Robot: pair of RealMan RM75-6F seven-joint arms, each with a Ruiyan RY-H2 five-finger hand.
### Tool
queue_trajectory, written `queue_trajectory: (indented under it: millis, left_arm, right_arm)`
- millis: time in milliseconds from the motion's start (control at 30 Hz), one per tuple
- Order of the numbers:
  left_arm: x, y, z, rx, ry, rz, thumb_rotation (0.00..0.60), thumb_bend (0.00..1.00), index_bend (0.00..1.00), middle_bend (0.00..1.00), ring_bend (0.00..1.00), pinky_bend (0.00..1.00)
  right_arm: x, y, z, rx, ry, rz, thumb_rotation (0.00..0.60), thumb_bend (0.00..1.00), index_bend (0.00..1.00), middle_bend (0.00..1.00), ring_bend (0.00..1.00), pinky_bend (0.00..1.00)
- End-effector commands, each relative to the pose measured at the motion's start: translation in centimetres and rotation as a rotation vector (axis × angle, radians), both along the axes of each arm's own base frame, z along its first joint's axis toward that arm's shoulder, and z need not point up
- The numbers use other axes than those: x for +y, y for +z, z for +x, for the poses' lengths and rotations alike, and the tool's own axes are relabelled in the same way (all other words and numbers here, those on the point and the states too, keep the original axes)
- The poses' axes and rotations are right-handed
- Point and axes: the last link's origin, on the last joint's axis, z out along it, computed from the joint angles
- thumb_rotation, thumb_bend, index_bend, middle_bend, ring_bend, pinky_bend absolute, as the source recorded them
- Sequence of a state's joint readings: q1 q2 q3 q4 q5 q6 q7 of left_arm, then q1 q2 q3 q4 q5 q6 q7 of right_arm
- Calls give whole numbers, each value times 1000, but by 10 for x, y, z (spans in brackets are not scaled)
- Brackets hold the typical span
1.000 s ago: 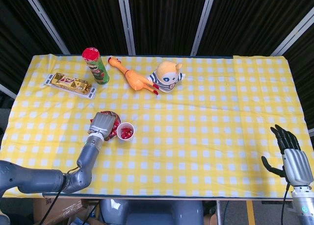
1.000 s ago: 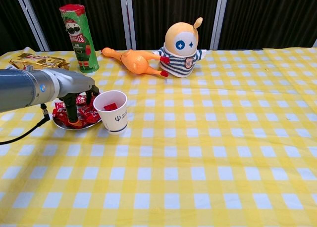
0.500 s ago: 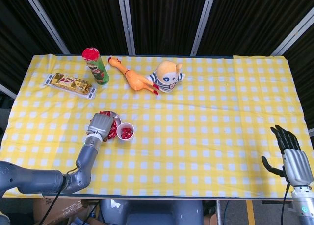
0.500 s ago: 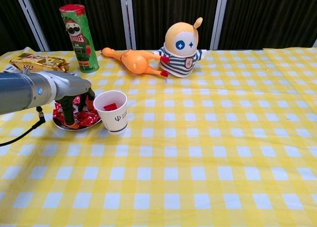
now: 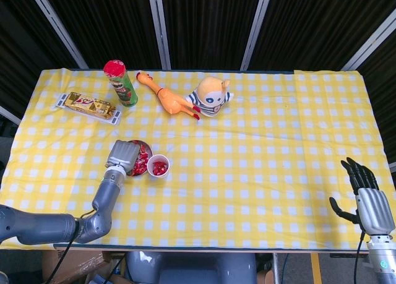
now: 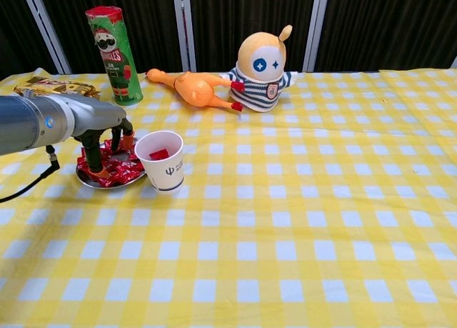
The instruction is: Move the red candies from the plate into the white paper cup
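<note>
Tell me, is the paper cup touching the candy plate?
Cannot tell. In the chest view the white paper cup overlaps the plate rim, hiding any gap.

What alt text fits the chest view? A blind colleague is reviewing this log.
The robot's grey left hand reaches down with its fingers spread into the small plate of red wrapped candies, beside a white paper cup that already has red candy inside. Behind stand a green chip can, an orange rubber chicken and a striped plush toy on the yellow checked tablecloth.

— Lighting? Bright, even, from overhead; soft shadows sit close under the white paper cup [image 6: 161, 160] and the plush toy [image 6: 263, 69].
— Sharpness? Both views crisp; backdrop dark.
</note>
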State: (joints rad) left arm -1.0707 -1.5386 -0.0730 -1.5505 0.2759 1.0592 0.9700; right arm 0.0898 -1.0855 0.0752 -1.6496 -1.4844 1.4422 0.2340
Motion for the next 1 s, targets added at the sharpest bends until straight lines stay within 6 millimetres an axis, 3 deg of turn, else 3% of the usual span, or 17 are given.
queue_trajectory:
  millis: [33,533,1000]
  left_arm:
    - [0,1,-1,4,-2,0,600,255,291,311,882,893]
    - [-5,-12,-5,40,2,-38,600,256,331,364,882,893]
    - [-7,-18,-10,55,-4,-36,600,419,439,498,885,893]
  right_arm:
    - [0,0,0,0,0,0,600,408,0,0,0,0]
    - [0,0,0,0,-1,1,600,408,0,0,0,0]
    - [1,0,1,-1,3,-5,600,409,0,0,0,0]
